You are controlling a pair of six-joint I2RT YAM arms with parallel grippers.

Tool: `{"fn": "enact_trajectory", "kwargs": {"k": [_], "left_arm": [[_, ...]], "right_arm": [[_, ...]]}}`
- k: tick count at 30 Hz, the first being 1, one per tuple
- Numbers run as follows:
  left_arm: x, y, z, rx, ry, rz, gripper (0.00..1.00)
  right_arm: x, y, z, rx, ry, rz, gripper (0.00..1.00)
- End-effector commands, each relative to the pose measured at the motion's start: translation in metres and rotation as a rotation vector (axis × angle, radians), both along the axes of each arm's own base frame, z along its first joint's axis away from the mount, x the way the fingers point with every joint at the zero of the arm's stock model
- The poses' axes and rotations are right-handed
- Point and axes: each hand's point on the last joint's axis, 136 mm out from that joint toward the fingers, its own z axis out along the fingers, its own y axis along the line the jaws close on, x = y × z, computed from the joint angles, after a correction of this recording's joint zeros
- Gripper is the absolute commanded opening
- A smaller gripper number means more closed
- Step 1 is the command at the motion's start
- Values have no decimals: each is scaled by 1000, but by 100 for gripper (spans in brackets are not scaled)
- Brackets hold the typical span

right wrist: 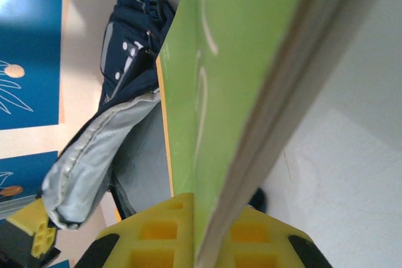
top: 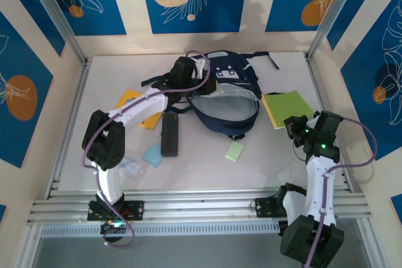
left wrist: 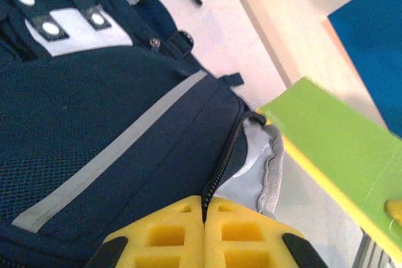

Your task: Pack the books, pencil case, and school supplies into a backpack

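The navy backpack (top: 229, 89) lies at the table's middle back with its mouth open toward the front, grey lining (left wrist: 259, 166) showing. My left gripper (top: 200, 87) is shut on the zipper edge of the backpack (left wrist: 94, 123), its jaws (left wrist: 204, 204) pressed together on the black zipper. My right gripper (top: 294, 127) is shut on the lime-green book (top: 286, 107), held just right of the opening; the book (right wrist: 232, 61) runs up from the jaws (right wrist: 210, 204) toward the backpack (right wrist: 125, 80). The orange-yellow book (top: 133, 106) lies partly under the left arm. The black pencil case (top: 169, 134) lies in front of the backpack.
A light blue pad (top: 152, 154), a clear plastic piece (top: 130, 166) and a pale green pad (top: 235, 150) lie flat on the near table. Dark straps (top: 267, 61) trail behind the backpack. Metal frame posts and walls close the table on three sides.
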Motion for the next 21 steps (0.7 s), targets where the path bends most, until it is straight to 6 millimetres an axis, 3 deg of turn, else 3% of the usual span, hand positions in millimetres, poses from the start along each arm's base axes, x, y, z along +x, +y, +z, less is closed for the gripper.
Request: {"fn": "enact_trajectory", "kwargs": {"k": [1, 9, 12, 16, 21], "left_arm": [[14, -2, 82, -176, -176, 51, 0], [15, -2, 77, -177, -171, 50, 0], [16, -1, 74, -175, -167, 58, 0], [17, -1, 78, -195, -178, 68, 0], [14, -7, 81, -248, -167, 45, 0]], "right_arm": [[-5, 17, 1, 16, 14, 49, 0], [-19, -8, 17, -155, 22, -46, 0], [-21, -6, 18, -147, 24, -35, 0], [-18, 9, 15, -67, 1, 22, 0], [2, 55, 22, 151, -117, 162, 0]]}}
